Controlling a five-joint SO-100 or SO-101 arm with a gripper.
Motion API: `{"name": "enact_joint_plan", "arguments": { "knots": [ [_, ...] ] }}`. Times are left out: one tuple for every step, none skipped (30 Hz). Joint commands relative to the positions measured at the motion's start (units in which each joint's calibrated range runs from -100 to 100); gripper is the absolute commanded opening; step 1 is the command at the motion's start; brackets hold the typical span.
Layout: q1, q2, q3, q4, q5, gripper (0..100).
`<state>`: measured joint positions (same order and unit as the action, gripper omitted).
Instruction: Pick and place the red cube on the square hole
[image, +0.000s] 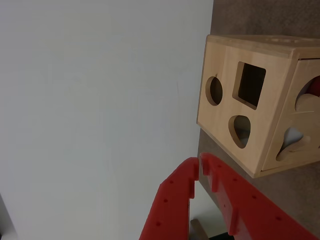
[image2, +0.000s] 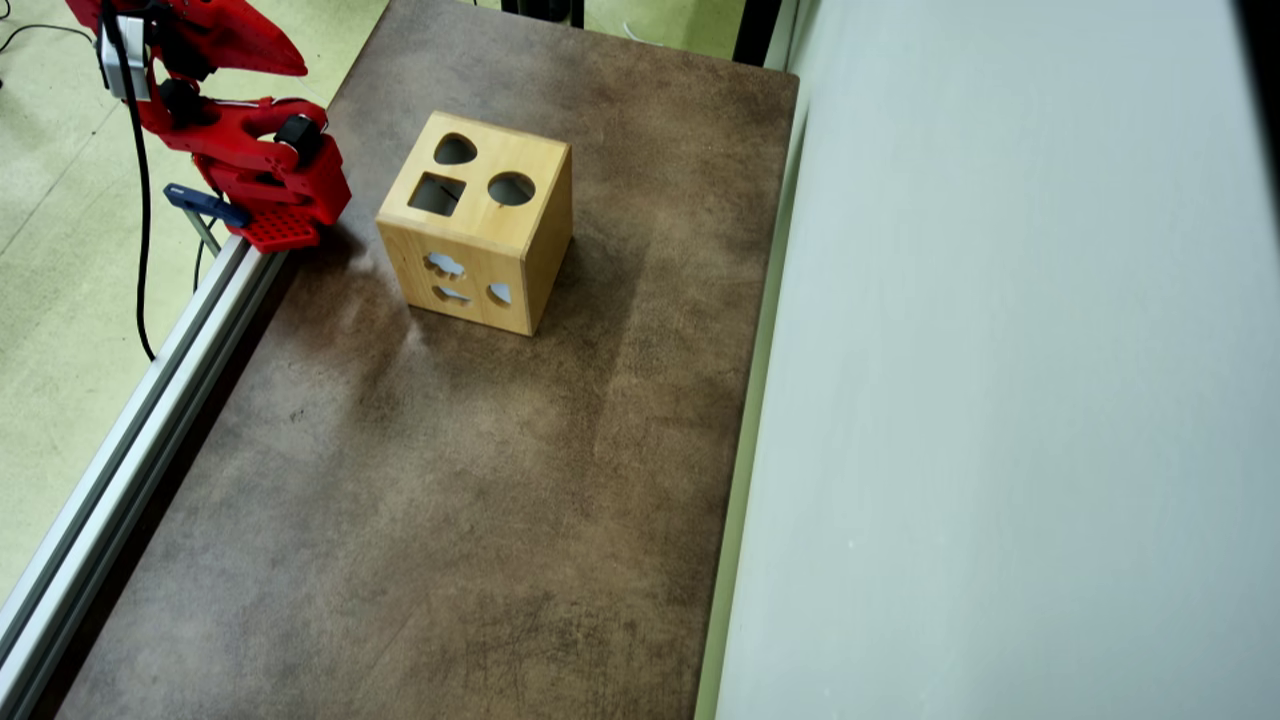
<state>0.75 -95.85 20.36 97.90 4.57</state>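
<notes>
Red cube is nowhere I can make out on the brown tabletop (image2: 450, 480); through a cut-out in the side face of the wooden box (image: 272, 135), the wrist view shows a patch of red inside, but I cannot tell what it is. In the overhead view the box stands toward the far end of the table, close to my red base (image2: 275, 190), which sits at the table's left edge beside an aluminium rail (image2: 130, 440). A blue clamp (image2: 200, 205) shows just left of the base. A pale wall (image2: 1000, 400) runs along the table's right side, well apart from the box.

Nothing stands between the box and me. Its top face carries three openings: the square hole (image2: 437, 194), dark and sharp-cornered, a round hole (image2: 511, 188) beside it, and a teardrop hole (image2: 455, 150) behind both. The side face toward the camera has three more irregular cut-outs.

My pincer (image: 199, 172) hangs near the box's lower corner in the wrist view, fingers nearly together with only a thin slit between them, gripping nothing.
</notes>
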Motion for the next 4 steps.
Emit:
{"name": "enact_joint_plan", "arguments": {
  "knots": [
    [-0.16,0.43,0.03,0.17,-0.10,1],
    [-0.16,0.43,0.03,0.17,-0.10,1],
    [-0.16,0.43,0.03,0.17,-0.10,1],
    [-0.16,0.43,0.03,0.17,-0.10,1]
  ]
}}
